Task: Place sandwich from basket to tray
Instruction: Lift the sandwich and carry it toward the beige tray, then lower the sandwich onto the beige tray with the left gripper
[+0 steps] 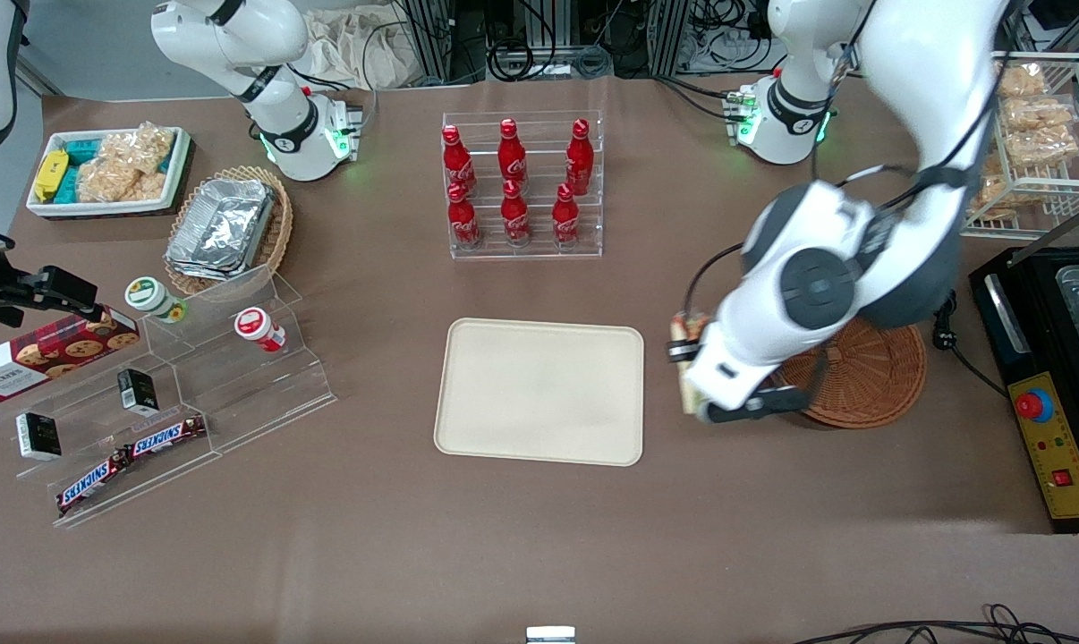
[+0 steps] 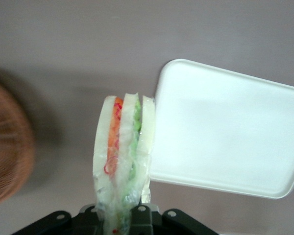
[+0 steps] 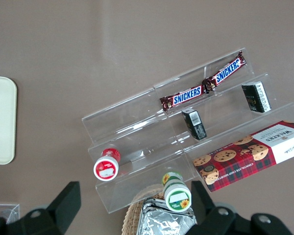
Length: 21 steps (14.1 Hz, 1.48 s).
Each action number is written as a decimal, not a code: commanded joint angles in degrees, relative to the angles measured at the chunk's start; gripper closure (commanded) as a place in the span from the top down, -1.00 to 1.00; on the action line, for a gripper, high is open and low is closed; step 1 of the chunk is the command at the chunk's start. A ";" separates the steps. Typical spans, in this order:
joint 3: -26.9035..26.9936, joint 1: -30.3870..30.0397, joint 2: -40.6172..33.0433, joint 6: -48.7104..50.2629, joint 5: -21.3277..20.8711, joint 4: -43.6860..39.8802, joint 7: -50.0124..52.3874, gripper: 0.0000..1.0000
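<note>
My left gripper (image 1: 685, 356) is shut on the sandwich (image 2: 121, 147), a wrapped wedge of pale bread with orange-red and green layers. It holds the sandwich above the brown table, between the reddish-brown wicker basket (image 1: 870, 376) and the cream tray (image 1: 539, 391). In the front view only a sliver of the sandwich (image 1: 688, 327) shows beside the arm. In the left wrist view the sandwich tip hangs beside the tray's (image 2: 225, 132) edge, with the basket (image 2: 7, 147) off to the side. The arm covers part of the basket in the front view.
A clear rack of red cola bottles (image 1: 517, 183) stands farther from the camera than the tray. A tiered acrylic shelf with snacks (image 1: 146, 394) and a tan basket of foil trays (image 1: 226, 228) lie toward the parked arm's end. A black control box (image 1: 1049, 420) sits beside the basket.
</note>
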State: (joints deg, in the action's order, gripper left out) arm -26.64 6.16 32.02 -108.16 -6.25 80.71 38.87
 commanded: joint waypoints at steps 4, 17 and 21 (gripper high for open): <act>0.45 5.17 13.58 -12.51 -8.14 -4.07 0.94 -1.00; 0.45 6.59 12.55 -13.33 -8.95 -1.61 3.58 1.00; 0.45 2.82 3.43 -2.80 -8.95 -1.26 2.97 1.00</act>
State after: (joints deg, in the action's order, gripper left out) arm -26.38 11.27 41.70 -116.66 -14.45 78.06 41.47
